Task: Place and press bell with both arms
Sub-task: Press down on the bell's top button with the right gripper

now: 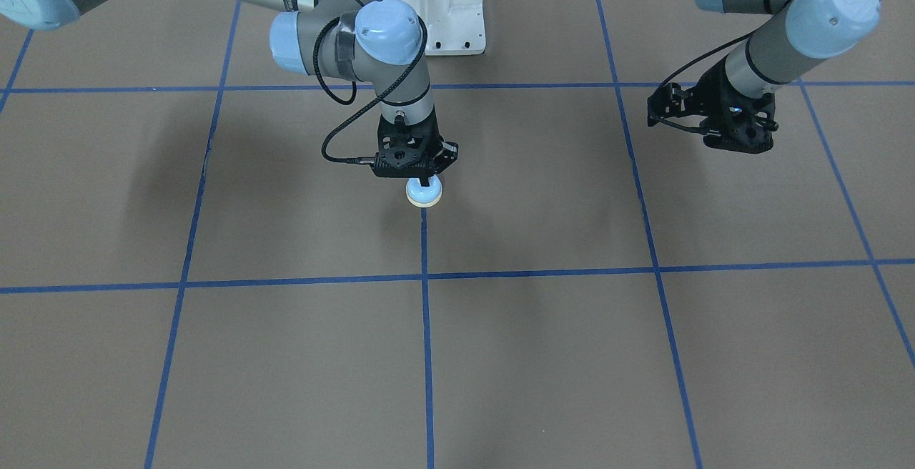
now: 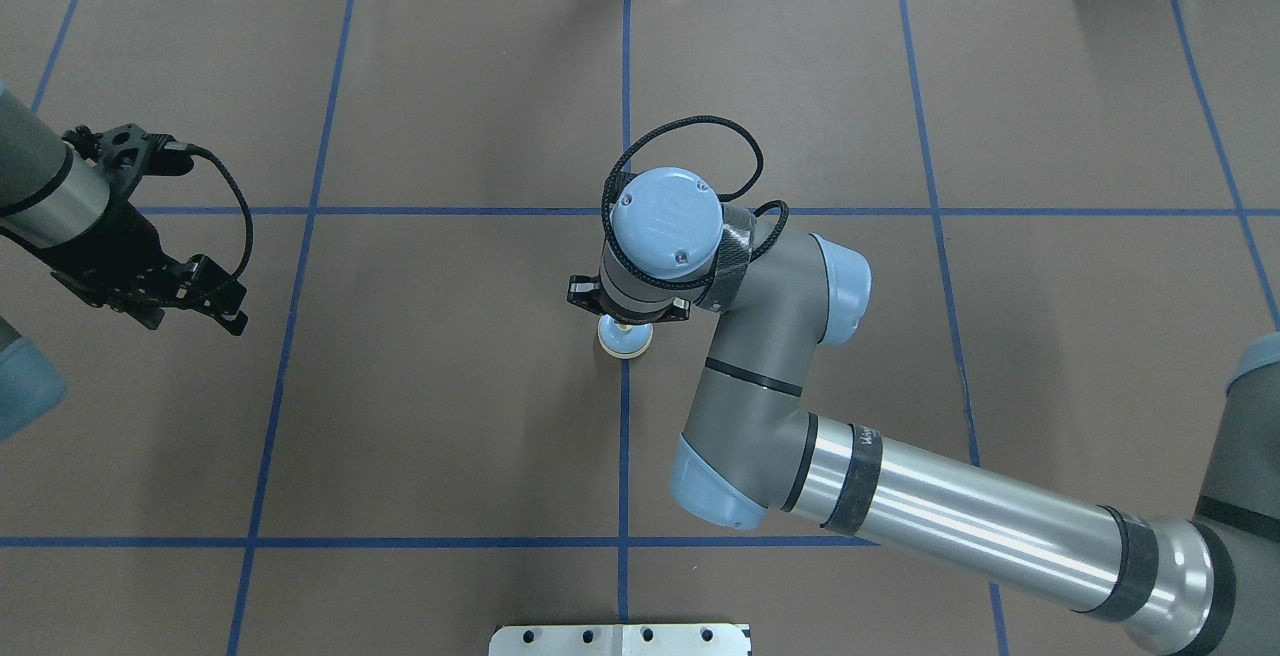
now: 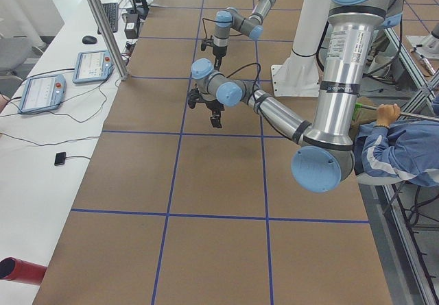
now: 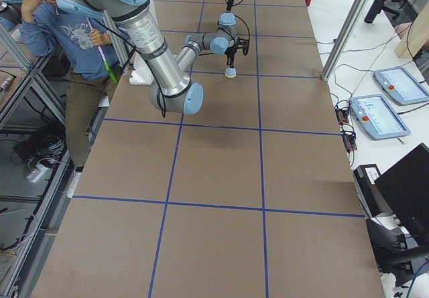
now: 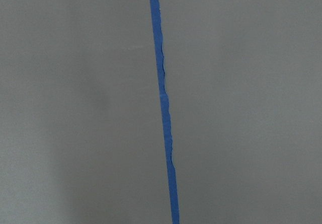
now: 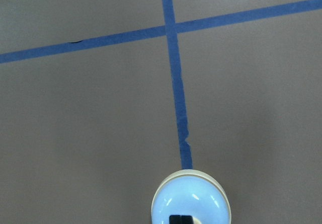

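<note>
You could see the bell (image 2: pixel 625 338) near the middle of the table (image 2: pixel 450 416), on the blue tape line (image 2: pixel 623 456) that ran toward 6 o'clock in the overhead view. The right gripper (image 6: pixel 181 218) stood straight above the bell, pointing down. It was clenched, and in its wrist view the two black tips were together on the top of the blue dome. They pinched nothing between them. The left gripper (image 2: pixel 228 304) hung over the table at 9 o'clock from the bell, well apart from it. It was released with its fingers spread, and it held nothing.
</note>
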